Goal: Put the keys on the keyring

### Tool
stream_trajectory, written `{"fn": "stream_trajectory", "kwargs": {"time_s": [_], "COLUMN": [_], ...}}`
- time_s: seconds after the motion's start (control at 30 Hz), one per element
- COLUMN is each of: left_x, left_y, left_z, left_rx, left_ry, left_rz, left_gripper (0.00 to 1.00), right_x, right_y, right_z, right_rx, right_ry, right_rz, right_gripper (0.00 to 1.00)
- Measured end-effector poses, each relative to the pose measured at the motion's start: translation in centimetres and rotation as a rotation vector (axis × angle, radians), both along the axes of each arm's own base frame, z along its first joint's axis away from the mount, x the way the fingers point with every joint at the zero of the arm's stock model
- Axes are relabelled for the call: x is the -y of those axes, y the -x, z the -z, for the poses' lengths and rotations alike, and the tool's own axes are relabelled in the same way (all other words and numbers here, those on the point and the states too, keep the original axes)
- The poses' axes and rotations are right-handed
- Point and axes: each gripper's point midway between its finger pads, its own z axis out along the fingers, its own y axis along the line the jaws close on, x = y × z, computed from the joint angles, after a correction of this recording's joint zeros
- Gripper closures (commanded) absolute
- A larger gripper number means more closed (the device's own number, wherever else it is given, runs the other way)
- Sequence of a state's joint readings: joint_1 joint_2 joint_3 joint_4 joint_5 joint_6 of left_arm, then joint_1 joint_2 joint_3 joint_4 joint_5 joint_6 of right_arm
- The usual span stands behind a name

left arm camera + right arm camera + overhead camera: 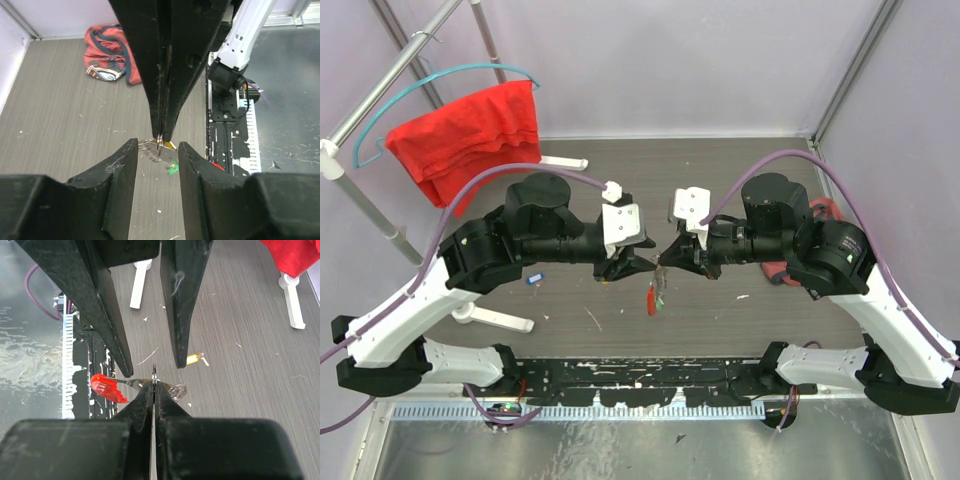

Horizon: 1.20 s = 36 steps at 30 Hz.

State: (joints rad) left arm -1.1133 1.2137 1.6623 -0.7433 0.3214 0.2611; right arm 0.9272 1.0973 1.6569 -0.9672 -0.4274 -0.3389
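My right gripper [154,385] is shut on the keyring above the table's middle. The keyring's red bar [107,387] sticks out to the left of the jaws, and its wavy metal loop [176,390] shows on the right. In the top view the red bar [651,300] hangs down with a green-tagged key [661,300] beside it. My left gripper [158,147] faces the right one, open, its fingers on either side of the loop [148,149], gripping nothing. A yellow tag [170,145] and the green tag [173,167] hang at the loop. On the table lie a yellow-tagged key [194,359] and a blue-tagged key [533,279].
A red cloth [470,135] hangs on a teal hanger at the back left. A crumpled red and blue cloth [107,52] lies at the right, behind my right arm. White stand feet [498,320] rest on the table on the left. A black mounting rail [650,375] runs along the near edge.
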Motion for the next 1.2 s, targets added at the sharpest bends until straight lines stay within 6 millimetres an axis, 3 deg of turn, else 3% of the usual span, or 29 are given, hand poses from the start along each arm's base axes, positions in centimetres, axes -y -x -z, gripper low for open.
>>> {"fn": "stream_trajectory", "kwargs": {"time_s": [0.33, 0.53, 1.03, 1.2], "left_x": [0.7, 0.8, 0.7, 0.8], "left_y": [0.6, 0.6, 0.7, 0.6], "left_z": [1.5, 1.2, 0.9, 1.0], "left_rx": [-0.026, -0.020, -0.013, -0.013], "left_ry": [-0.047, -0.043, -0.038, -0.039], "left_rz": [0.054, 0.062, 0.065, 0.064], "left_gripper": [0.75, 0.69, 0.79, 0.97], "right_x": [0.1, 0.1, 0.1, 0.2], "right_y": [0.2, 0.2, 0.1, 0.3], "right_z": [-0.1, 0.0, 0.4, 0.3], "right_rx": [0.001, 0.000, -0.003, -0.002], "right_ry": [-0.004, -0.003, 0.005, 0.002], "right_rz": [-0.004, -0.006, -0.007, -0.009], "right_gripper": [0.99, 0.99, 0.99, 0.99]}}
